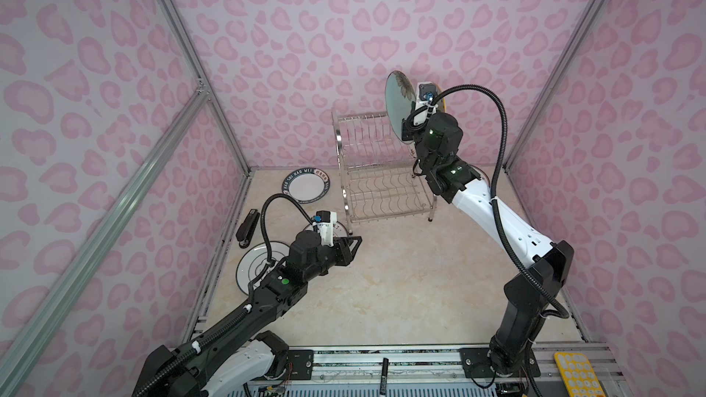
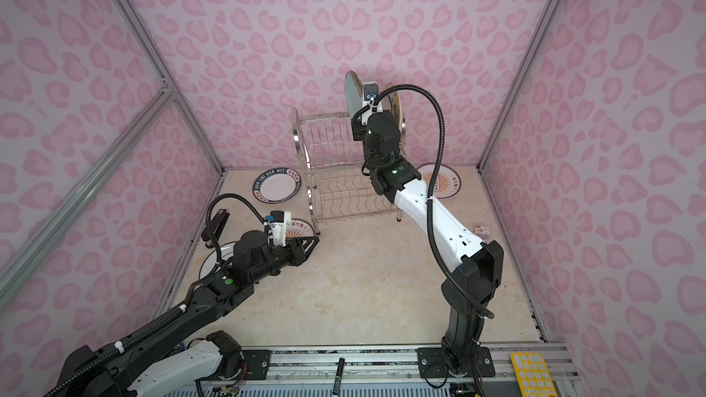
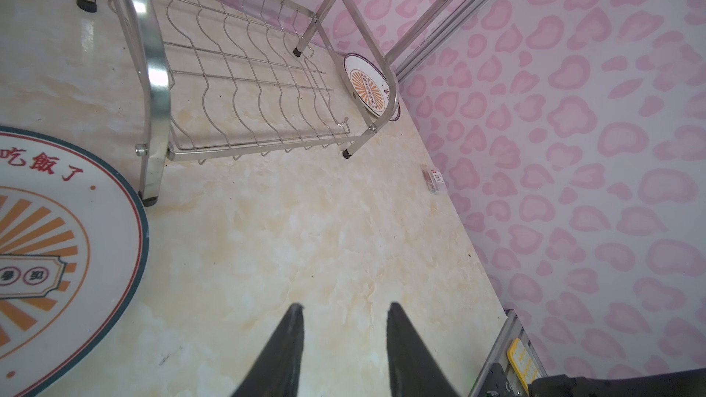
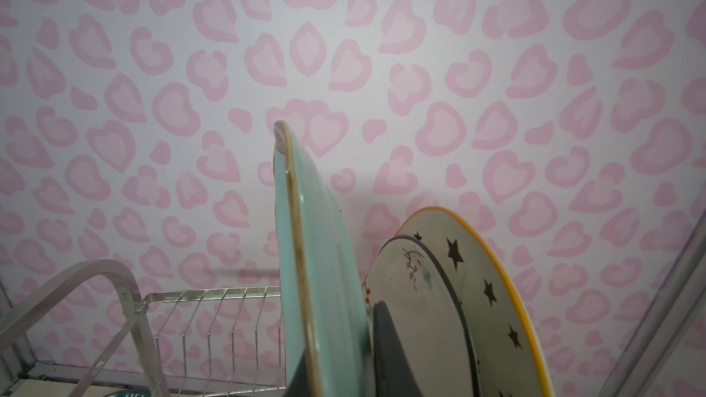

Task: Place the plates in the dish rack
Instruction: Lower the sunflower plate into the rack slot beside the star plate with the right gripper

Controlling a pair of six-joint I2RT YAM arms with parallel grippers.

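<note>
nearest the lens in both top views is a black marker (image 1: 384, 372) on the front rail, well in front of the dish rack (image 1: 339, 147). the right end effector (image 1: 405, 128) pinches the rim of the pale teal plate (image 1: 397, 105), held upright over the rack's upper tier. the left end effector (image 1: 355, 248) hovers empty in front of the rack, fingers spread. flat on the tabletop lie the navy-lettered plate (image 1: 305, 189) left of the rack, the black-ringed plate (image 1: 248, 269) further forward, and a sunburst plate (image 2: 450, 185) right of the rack.

the left wrist view shows the other sunburst plate (image 3: 57, 223) just beside the rack's front foot.

the right wrist view shows the floral plate (image 4: 412, 299) and star plate (image 4: 477, 280) standing in the rack just beside the teal one; whether that one sits in a slot is hidden. by my reckoning two are racked, one is going in, four remain.
</note>
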